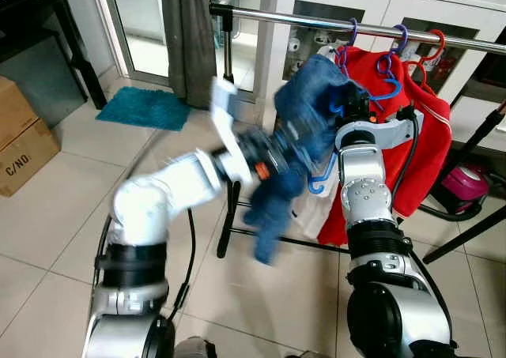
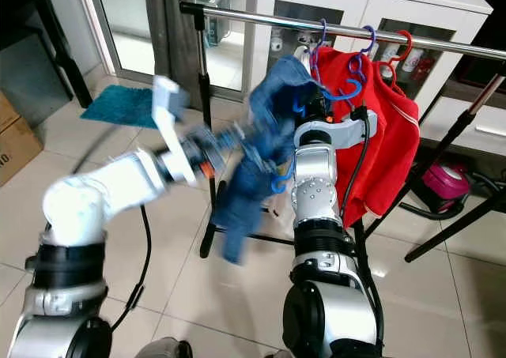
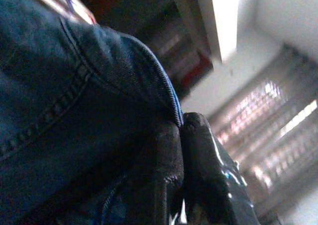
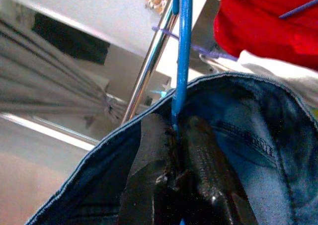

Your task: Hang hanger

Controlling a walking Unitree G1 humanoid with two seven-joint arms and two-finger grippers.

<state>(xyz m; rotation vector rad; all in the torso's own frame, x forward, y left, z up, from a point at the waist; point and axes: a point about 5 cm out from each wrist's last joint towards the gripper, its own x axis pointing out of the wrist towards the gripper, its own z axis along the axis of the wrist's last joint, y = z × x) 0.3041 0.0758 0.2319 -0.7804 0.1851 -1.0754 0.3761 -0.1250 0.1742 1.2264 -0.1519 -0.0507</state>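
Gripping the blue hanger with the right gripper, fingers pinched tight on its thin stem, denim folds of the blue jeans crowding both sides. Holding that hanger up just below the chrome rail, near the purple and red hooks already hanging there; its own hook is not touching the rail, the top being cut off in the right wrist view but visible in front of the red garment in the head views. Reaching across from the left with the left gripper, fingers pressed together against a seamed edge of the jeans; whether cloth is actually caught between them cannot be made out. Blurring heavily along the left forearm and the lower jeans leg, so their outlines are smeared. Hanging just behind the jeans, a red garment, partly hidden by the right arm. Lying on the tiled floor further back, a teal mat; standing at the left edge, a cardboard box, cut off by the frame.
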